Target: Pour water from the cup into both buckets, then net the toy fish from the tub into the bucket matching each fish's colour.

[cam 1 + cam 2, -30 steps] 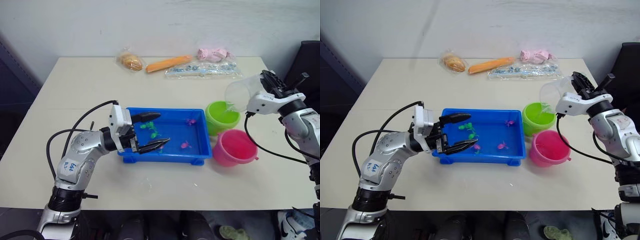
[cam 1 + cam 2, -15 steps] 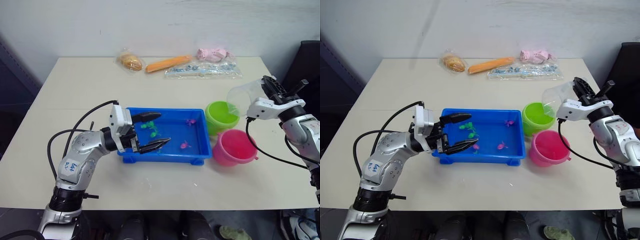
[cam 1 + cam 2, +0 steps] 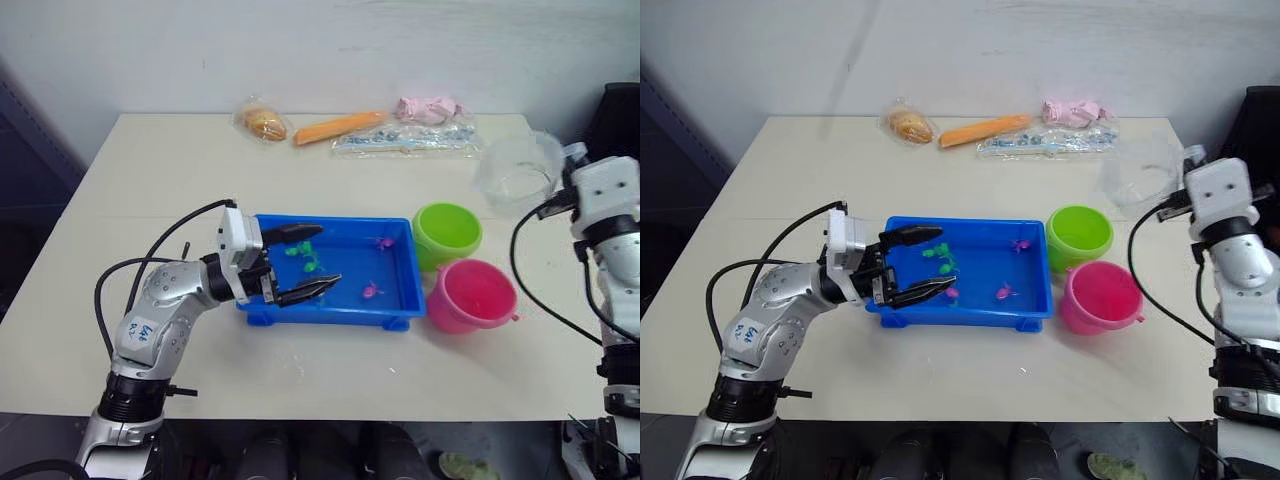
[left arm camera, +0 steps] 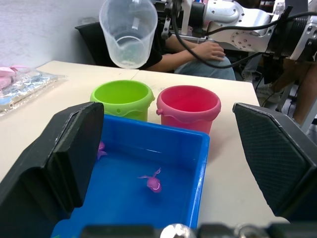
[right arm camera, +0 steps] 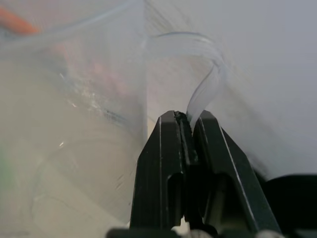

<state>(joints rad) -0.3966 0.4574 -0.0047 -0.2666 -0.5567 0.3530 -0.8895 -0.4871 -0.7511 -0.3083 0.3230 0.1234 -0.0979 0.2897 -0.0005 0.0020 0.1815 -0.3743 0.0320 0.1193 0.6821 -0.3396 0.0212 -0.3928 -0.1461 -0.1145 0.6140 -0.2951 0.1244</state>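
The right gripper (image 5: 190, 121) is clamped on the cup (image 3: 518, 172) handle; the cup has lifted away from the green bucket (image 3: 446, 230) toward the tabletop's right edge. Green pour judged complete; setting the cup down next. The left gripper (image 3: 305, 262) hangs wide open, empty, over the tub (image 3: 330, 312).

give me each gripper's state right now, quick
Left gripper: open, holding nothing, fingers spread over the tub.
Right gripper: shut on the cup by its handle.
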